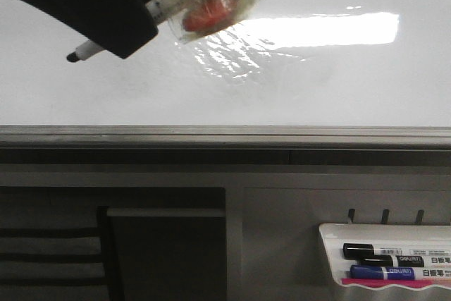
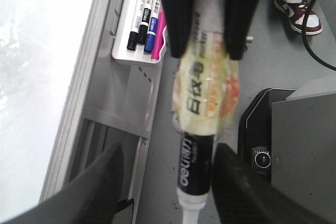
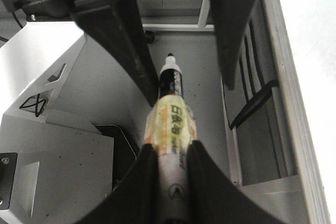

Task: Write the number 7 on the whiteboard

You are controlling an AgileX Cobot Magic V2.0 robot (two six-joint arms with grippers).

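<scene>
While my right claw (image 3: 167,156) clamps the marker (image 3: 170,116), my left claw (image 2: 167,182) gapes around it, beside the whiteboard (image 1: 211,96).

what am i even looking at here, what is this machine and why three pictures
This is a robot with two arms, each ending in a two-fingered gripper. One picture comes from a camera looking forward at a whiteboard. The other two come from small cameras on the arms' wrists, looking along the fingers.

The right gripper is clamped on a marker whose middle is wrapped in clear tape. The left gripper is open, with its fingers on either side of the marker's tip end and not gripping it.

In the front view the marker is held up in front of the board. The part of the board that shows has nothing written on it. Lower right, a white tray holds spare markers.
</scene>
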